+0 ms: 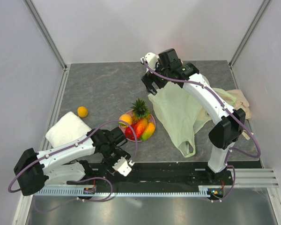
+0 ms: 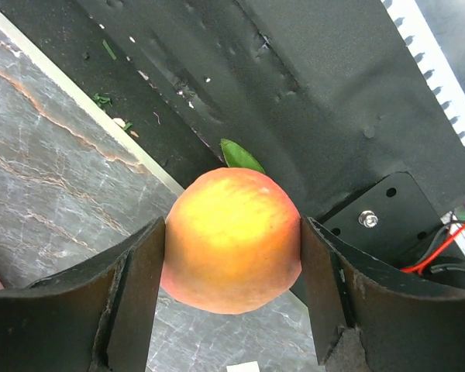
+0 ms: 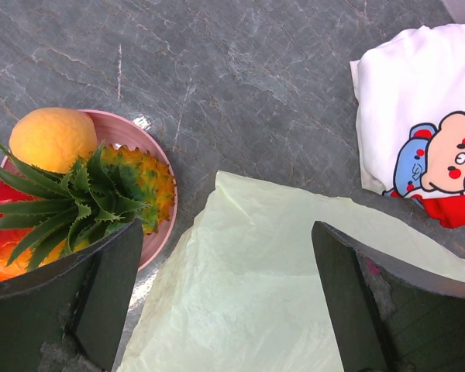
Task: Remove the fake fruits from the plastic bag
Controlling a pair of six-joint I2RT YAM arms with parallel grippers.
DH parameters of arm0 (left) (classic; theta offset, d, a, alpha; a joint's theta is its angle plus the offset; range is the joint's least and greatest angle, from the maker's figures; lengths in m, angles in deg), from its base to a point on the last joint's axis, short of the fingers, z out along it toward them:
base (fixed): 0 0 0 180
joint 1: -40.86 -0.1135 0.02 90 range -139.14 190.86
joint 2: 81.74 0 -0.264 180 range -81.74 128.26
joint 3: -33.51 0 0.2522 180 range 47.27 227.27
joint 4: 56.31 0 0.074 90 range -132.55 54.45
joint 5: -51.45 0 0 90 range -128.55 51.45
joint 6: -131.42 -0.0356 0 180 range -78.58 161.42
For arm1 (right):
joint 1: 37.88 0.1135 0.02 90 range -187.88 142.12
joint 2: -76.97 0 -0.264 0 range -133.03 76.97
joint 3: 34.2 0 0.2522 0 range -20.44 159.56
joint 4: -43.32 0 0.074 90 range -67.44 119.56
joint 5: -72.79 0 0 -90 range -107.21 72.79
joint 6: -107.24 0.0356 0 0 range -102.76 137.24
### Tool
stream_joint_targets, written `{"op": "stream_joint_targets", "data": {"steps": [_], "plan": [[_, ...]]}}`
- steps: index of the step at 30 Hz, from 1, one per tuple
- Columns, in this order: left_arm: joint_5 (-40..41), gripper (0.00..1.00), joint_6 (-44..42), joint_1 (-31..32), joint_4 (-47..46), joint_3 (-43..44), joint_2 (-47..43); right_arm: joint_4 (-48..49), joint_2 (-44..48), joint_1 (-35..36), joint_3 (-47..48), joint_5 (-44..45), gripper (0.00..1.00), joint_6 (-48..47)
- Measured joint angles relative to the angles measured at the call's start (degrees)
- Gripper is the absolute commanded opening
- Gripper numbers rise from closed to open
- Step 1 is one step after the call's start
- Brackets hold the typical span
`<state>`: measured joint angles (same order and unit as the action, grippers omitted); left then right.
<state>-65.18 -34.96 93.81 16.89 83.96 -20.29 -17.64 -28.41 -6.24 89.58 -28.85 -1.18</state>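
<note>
Grey marbled table [image 1: 107, 89], closed in by pale walls [image 1: 18, 70] at 9, 12 and 3 o'clock, has its widest bare stretch at 11 o'clock of the pink plate [image 1: 152, 121], running to the far edge.

The plate sits near the middle and carries a pineapple [image 1: 140, 108], a round yellow-orange fruit [image 1: 126, 119], a red piece [image 1: 139, 127] and a mango [image 1: 148, 131], all packed touching. An orange [image 1: 82, 111] lies alone at 9 o'clock of the plate, well apart, near the left wall. A white pouch [image 1: 68, 130] lies at 8 o'clock, close to the left edge.

The plastic bag [image 1: 178, 117] spreads flat at 3 o'clock, just beside the plate's rim, its handle loop reaching toward the near edge. A beige cloth [image 1: 241, 101] shows beyond it against the right wall.

The left gripper [image 2: 232, 232] pinches a peach [image 2: 231, 256] by its sides, above the line where the table meets the black mat [image 2: 333, 77] at 6 o'clock. A green leaf [image 2: 240, 155] pokes out behind the peach.

The right gripper [image 3: 226, 232] hangs over the bag's far edge with its jaws spread wide, touching neither bag nor plate.
</note>
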Motion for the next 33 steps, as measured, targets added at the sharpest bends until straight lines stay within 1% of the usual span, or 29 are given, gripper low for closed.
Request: {"op": "stream_joint_targets", "data": {"steps": [1,2,3,4,7,9,12,14,16,19,21,24,26,33], "plan": [[0.15,0.17,0.66,0.02,0.37,0.57,0.31,0.0,0.0,0.0,0.0,0.02,0.98,0.0],[0.39,0.07,1.18,0.0,0.7,0.87,0.22,0.0,0.0,0.0,0.0,0.04,0.98,-0.04],[0.85,0.03,2.25,0.0,1.16,1.22,-0.24,-0.02,0.0,0.0,0.0,0.11,0.98,-0.26],[1.31,0.02,3.45,0.0,1.57,1.9,-0.87,-0.02,0.0,0.0,0.0,0.17,0.98,-0.31],[2.84,0.02,9.25,-0.2,0.79,5.2,-3.98,-0.07,0.11,0.0,0.0,0.66,0.98,-0.72],[4.68,0.02,14.6,-0.39,-2.51,6.88,-6.36,-0.09,0.31,0.0,0.0,1.18,0.98,-0.98],[8.13,0.02,22.43,-1.84,-8.15,7.02,-9.35,-0.09,0.52,0.0,-0.02,1.57,0.98,-1.38],[9.9,0.02,27.47,-6.01,-12.39,6.99,-9.92,-0.17,0.55,0.0,-0.02,1.92,0.98,-1.68],[12.09,0.02,33.53,-12.7,-17.4,7.32,-8.76,-0.31,0.55,0.0,0.0,2.38,0.98,-1.97],[11.47,0.02,43.06,-21.79,-22.93,9.64,-4.44,-0.52,0.55,0.0,0.0,2.78,0.98,-2.38],[10.43,0.02,48.7,-25.38,-26.38,11.54,-1.27,-0.55,0.55,0.0,0.0,3.06,0.98,-2.51],[8.2,0.02,56.04,-26.71,-31.39,13.31,2.47,-0.68,0.55,0.0,0.0,3.61,0.98,-2.82],[6.38,0.02,59.49,-26.73,-34.01,13.53,3.85,-0.76,0.55,0.0,0.0,4.11,0.98,-2.86],[2.19,0.02,66.1,-26.73,-37.46,13.53,4.94,-0.92,0.55,-0.13,0.0,5.07,0.98,-3.34]]}}
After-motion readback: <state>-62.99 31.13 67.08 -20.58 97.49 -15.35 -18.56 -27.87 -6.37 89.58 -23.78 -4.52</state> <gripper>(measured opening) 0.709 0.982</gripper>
